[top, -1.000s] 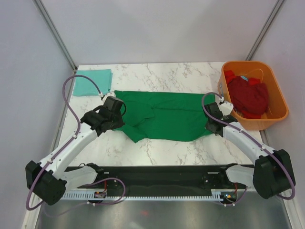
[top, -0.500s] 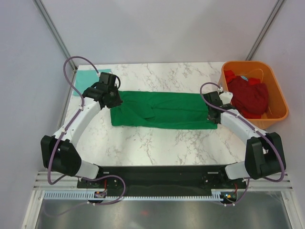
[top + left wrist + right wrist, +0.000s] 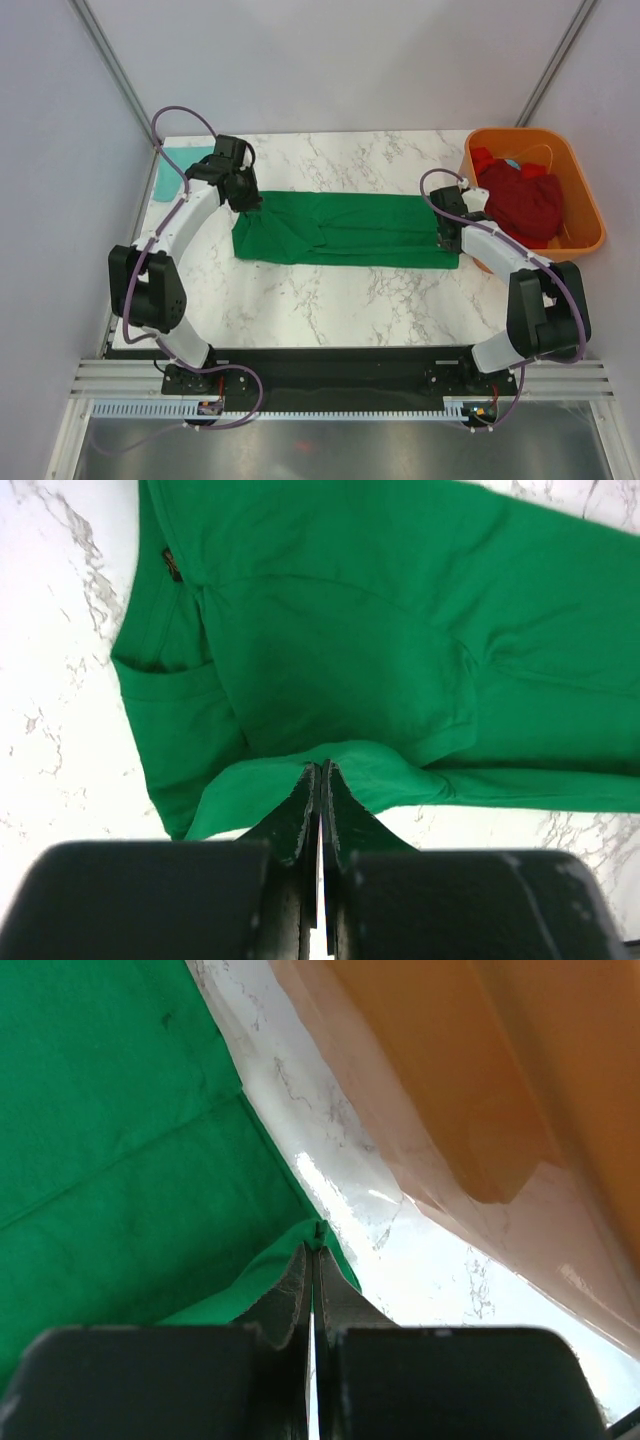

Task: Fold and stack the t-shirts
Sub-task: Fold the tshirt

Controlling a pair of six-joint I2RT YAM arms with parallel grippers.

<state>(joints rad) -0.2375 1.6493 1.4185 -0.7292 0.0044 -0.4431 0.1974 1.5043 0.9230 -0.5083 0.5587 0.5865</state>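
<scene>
L gripper (image 3: 245, 198) pinched shut on green t-shirt (image 3: 350, 230) at its far-left edge. Shirt lies as a long band across marble table (image 3: 330, 295). R gripper (image 3: 447, 238) clamps its right end, just beside orange tub (image 3: 580, 250) w/ red shirts (image 3: 520, 205).

3 cams: 1 overhead, 2 wrist.
Top: down from behind arm bases, whole table (image 3: 330, 290); wrists v. close; all share green t-shirt (image 3: 350, 230); top + R wrist share orange tub (image 3: 548, 262).
</scene>
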